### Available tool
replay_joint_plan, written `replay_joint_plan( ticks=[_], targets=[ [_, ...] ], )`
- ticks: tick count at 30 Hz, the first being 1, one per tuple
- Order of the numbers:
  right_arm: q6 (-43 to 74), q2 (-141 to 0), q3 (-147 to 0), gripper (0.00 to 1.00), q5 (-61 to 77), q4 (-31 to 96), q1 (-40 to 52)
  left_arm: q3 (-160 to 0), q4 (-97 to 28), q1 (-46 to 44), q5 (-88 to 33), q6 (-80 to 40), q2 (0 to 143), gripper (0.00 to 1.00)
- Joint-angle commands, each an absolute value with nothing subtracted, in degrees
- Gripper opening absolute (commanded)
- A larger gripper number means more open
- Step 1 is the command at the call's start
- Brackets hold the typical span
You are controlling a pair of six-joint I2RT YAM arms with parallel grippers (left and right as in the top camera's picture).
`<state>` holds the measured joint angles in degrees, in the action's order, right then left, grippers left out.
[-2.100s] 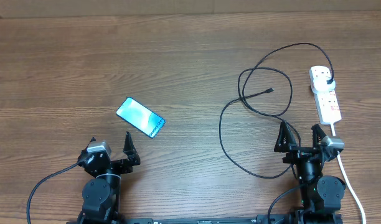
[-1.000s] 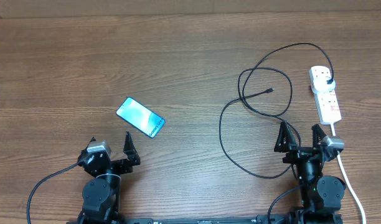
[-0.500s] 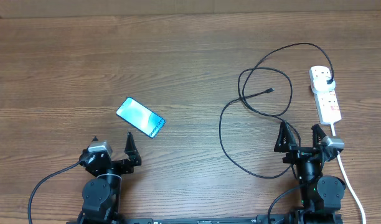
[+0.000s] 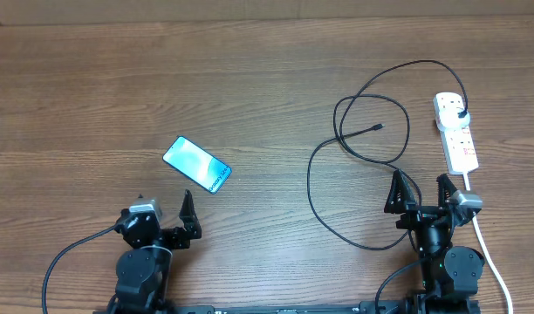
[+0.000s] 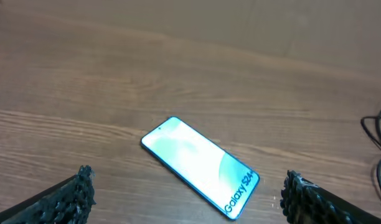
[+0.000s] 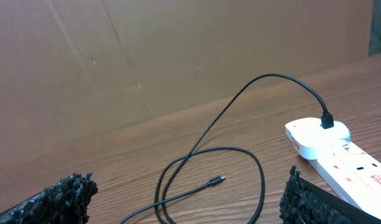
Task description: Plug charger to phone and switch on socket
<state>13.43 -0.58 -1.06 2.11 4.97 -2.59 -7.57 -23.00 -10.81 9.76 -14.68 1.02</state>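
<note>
The phone (image 4: 196, 164) lies flat and slanted on the wooden table at the left, its light-blue screen up; it also shows in the left wrist view (image 5: 200, 165). My left gripper (image 4: 165, 212) (image 5: 187, 196) is open and empty, just in front of the phone. The charger, a black cable (image 4: 354, 157), loops over the right half of the table, its connector tip (image 4: 378, 127) (image 6: 218, 181) lying loose. Its plug (image 4: 460, 112) (image 6: 327, 119) sits in the white socket strip (image 4: 456, 135) (image 6: 340, 154). My right gripper (image 4: 419, 189) (image 6: 187, 199) is open and empty, in front of the cable loops.
The strip's white cord (image 4: 492, 257) runs down the right side past the right arm. A brown cardboard wall (image 6: 178, 50) stands behind the table's far edge. Bare wood (image 4: 249, 78) fills the middle and back.
My left gripper has shifted a little to the right and turned slightly. The right arm, the phone, the cable and the strip have not moved.
</note>
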Motion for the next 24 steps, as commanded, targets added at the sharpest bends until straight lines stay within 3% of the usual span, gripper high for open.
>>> replay_joint_plan(
  ticks=[1,13,24],
  targets=[
    [13.0,-0.3,-0.4,1.0,1.6,4.7,-2.3,-11.9,-24.3,-10.4,8.4,-14.9,0.6,1.0],
    [13.0,-0.3,-0.4,1.0,1.6,4.7,-2.3,-19.3,-28.9,-10.4,2.3,-15.5,4.4,1.0],
    [13.0,-0.3,-0.4,1.0,1.6,4.7,-2.3,-29.4,-29.4,-10.4,1.6,-15.4,21.0,1.0]
  ],
)
